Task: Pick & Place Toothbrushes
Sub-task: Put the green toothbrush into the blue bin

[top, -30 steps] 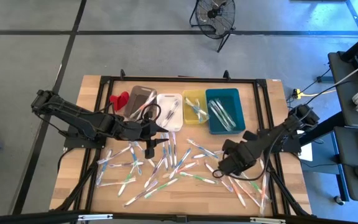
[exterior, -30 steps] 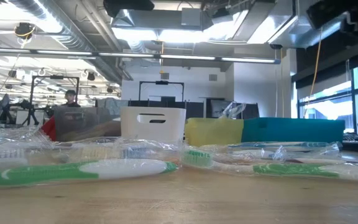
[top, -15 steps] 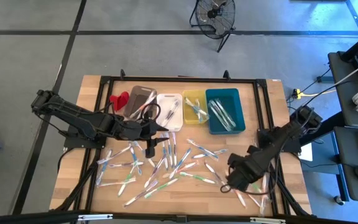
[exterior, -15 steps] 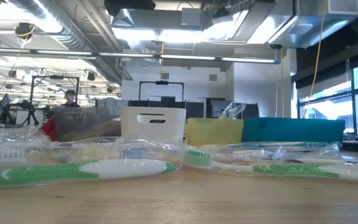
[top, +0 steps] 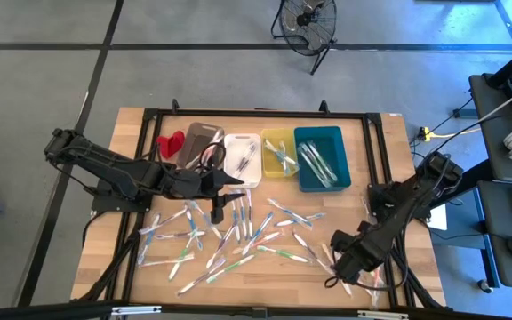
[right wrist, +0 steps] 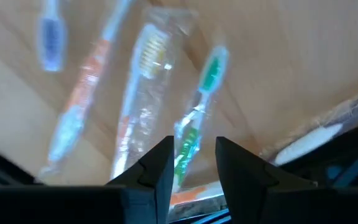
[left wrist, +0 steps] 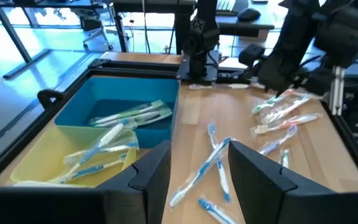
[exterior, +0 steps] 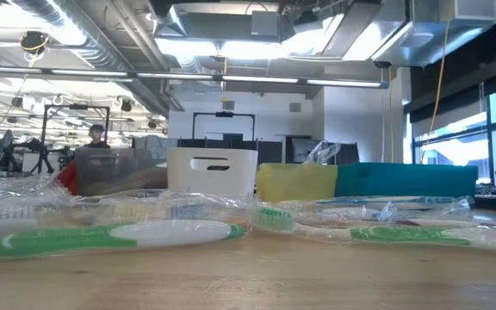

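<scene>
From above, the toothbrushes were seen scattered across the table's middle and 5 o'clock area, with more lying in the yellow bin and teal bin. The left gripper was held near the white bin, the right gripper low at 5 o'clock. At table level, wrapped toothbrushes were spread before the bins. In the left wrist view, the fingers were parted, nothing between them. In the right wrist view, the fingers were slightly apart above a green toothbrush.
</scene>
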You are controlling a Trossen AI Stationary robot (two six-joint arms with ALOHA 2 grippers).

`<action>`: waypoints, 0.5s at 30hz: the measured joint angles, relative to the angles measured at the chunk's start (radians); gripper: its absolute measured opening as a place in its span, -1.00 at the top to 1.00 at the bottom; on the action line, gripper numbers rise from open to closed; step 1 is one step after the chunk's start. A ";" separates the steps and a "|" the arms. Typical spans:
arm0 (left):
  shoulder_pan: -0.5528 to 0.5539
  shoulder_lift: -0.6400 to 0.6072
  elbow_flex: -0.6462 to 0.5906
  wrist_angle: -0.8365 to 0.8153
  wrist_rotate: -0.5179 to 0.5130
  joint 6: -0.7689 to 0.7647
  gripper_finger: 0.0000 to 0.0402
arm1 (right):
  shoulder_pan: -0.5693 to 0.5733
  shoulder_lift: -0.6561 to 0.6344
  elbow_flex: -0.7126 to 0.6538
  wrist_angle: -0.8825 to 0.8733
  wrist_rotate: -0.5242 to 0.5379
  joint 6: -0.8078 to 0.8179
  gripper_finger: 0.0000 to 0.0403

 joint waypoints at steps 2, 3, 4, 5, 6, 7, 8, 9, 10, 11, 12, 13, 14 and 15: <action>0.000 0.000 0.000 0.013 0.000 0.000 0.23 | 0.009 0.000 -0.026 0.041 -0.011 0.017 0.36; 0.000 0.000 0.000 0.015 0.000 0.000 0.23 | 0.015 0.000 -0.038 0.065 -0.013 0.019 0.34; 0.000 0.000 0.000 0.019 0.000 0.000 0.23 | 0.021 0.000 -0.049 0.091 -0.013 0.019 0.32; 0.000 0.000 0.000 0.025 0.000 0.000 0.23 | 0.027 0.000 -0.057 0.116 -0.013 0.019 0.31; 0.000 0.000 0.000 0.030 0.000 0.000 0.23 | 0.031 0.000 -0.063 0.141 -0.013 0.021 0.29; 0.000 0.000 0.000 0.031 -0.001 0.000 0.23 | 0.036 0.000 -0.067 0.160 -0.012 0.022 0.27; 0.000 0.000 0.000 0.031 0.000 -0.003 0.23 | 0.041 0.000 -0.069 0.167 -0.009 0.026 0.26; 0.000 0.000 0.000 0.031 -0.001 -0.010 0.23 | 0.047 0.000 -0.070 0.164 -0.002 0.034 0.24; 0.000 0.000 0.000 0.031 0.000 -0.019 0.23 | 0.054 0.000 -0.070 0.160 0.004 0.046 0.22; 0.000 0.000 0.000 0.031 0.000 -0.028 0.23 | 0.060 0.000 -0.070 0.158 0.013 0.053 0.21; 0.000 0.000 0.000 0.031 0.000 -0.038 0.23 | 0.067 0.000 -0.070 0.153 0.022 0.064 0.19; 0.000 0.000 0.000 0.031 0.000 -0.048 0.23 | 0.075 0.000 -0.070 0.146 0.032 0.074 0.17; 0.000 0.000 0.000 0.031 0.000 -0.054 0.23 | 0.082 0.000 -0.070 0.142 0.037 0.079 0.16; 0.000 0.000 0.000 0.031 0.000 -0.055 0.23 | 0.088 0.000 -0.070 0.141 0.038 0.084 0.14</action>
